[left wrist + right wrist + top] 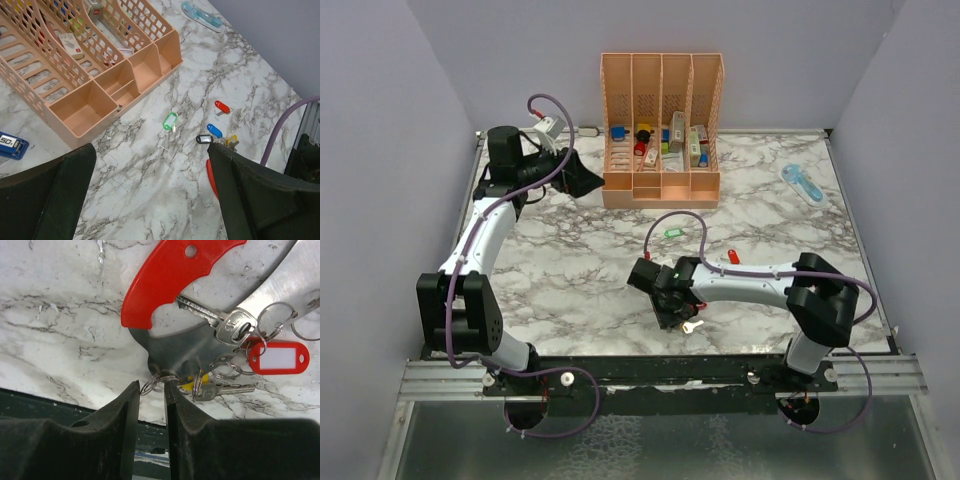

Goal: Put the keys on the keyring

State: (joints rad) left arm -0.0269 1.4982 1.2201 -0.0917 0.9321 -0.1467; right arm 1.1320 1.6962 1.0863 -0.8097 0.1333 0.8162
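The right gripper point(151, 386) hangs low over the marble table point(570, 260) close to its near edge. Its fingers are only a narrow slot apart, and a small wire ring point(159, 381) lies right at the mouth of that slot. Whether the ring is pinched or merely lies there cannot be told. Just beyond the fingertips lies the keyring point(165, 280), a red curved clip whose grey metal part spreads out beneath it. Crowded against that grey part are several of the keys point(235, 327): a silver one with its head turned up, a second silver key point(225, 389) lying flat beside a scrap of yellow, and a red tag point(278, 358) with a white label, hooked among small split rings. From above, the gripper hides most of this cluster, and only one pale key with a yellow head shows below it. A green-tagged key point(671, 233) lies alone on the marble between the cluster and the peach organizer point(660, 195), and a red-headed key point(733, 256) lies just behind the right forearm. The left gripper point(150, 150) is held up at the far left beside the organizer, its fingers spread wide with nothing between them. Its camera looks down past the organizer's front bins to the scattered coloured tags. A long blue tool point(803, 184) lies well apart at the far right
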